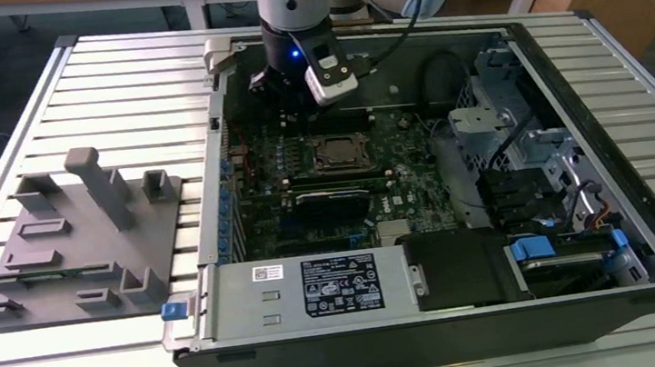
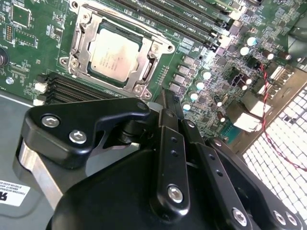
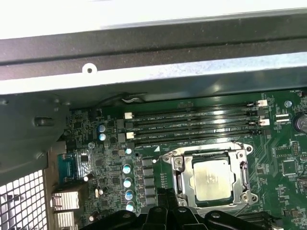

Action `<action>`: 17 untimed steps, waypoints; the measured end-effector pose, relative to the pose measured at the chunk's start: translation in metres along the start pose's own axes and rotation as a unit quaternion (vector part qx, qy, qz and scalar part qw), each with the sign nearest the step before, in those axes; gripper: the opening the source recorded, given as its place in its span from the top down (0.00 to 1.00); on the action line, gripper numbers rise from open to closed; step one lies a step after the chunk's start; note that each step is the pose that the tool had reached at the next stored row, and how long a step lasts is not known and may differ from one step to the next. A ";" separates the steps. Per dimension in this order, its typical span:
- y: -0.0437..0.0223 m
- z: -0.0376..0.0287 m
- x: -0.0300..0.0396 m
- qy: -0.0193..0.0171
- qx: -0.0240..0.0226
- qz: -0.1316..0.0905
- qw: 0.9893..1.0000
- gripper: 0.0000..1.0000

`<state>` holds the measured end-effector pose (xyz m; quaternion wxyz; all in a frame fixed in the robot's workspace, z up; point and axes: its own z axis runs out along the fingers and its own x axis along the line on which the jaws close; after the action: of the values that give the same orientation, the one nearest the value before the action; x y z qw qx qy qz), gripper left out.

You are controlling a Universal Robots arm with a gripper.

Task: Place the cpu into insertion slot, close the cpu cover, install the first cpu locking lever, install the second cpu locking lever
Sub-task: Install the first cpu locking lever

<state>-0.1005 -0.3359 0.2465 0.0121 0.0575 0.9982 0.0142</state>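
Gripper (image 2: 167,98) first: it hangs low over the motherboard (image 3: 110,158) inside the open computer case (image 1: 442,347), and in the second wrist view its black fingers (image 2: 169,143) look pressed together with nothing between them. That narrow tip would, I judge, suit nudging a thin part rather than carrying one. It is just beside the insertion slot (image 2: 73,61), at the edge away from the long black memory slots (image 3: 192,117), and is not touching it as far as I can see. The cpu (image 2: 114,51) lies flat and square in the slot, its pale metal top showing through the window of the cpu cover (image 2: 146,64). The cover lies down around the cpu, so seating and covering look done, and the frame appears to be what pins the chip in place. A thin wire lever (image 3: 206,145) runs along the memory-side edge of the frame, but I cannot tell whether it or its partner is latched. Farther off, the grey power supply box (image 1: 309,290) sits at the case's near wall in the exterior view. Outside the case, on the exterior view's left, a grey parts fixture (image 1: 78,246) rests on the slatted table (image 1: 121,68).
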 end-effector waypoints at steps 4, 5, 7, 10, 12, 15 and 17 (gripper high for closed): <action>0.0001 -0.0015 -0.0001 0.000 0.000 0.000 1.000 0.90; 0.0001 -0.0018 -0.0001 0.000 0.000 0.000 1.000 0.90; 0.0001 -0.0020 -0.0001 0.000 0.000 0.000 1.000 0.90; -0.0001 -0.0021 0.0009 0.000 0.000 0.000 1.000 0.90; -0.0002 -0.0020 0.0020 0.000 0.000 0.000 1.000 0.90; -0.0002 -0.0020 0.0023 0.000 0.000 0.000 1.000 0.90; -0.0002 -0.0021 0.0024 0.000 0.000 0.000 1.000 0.90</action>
<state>-0.1030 -0.3359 0.2485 0.0121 0.0574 0.9982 0.0142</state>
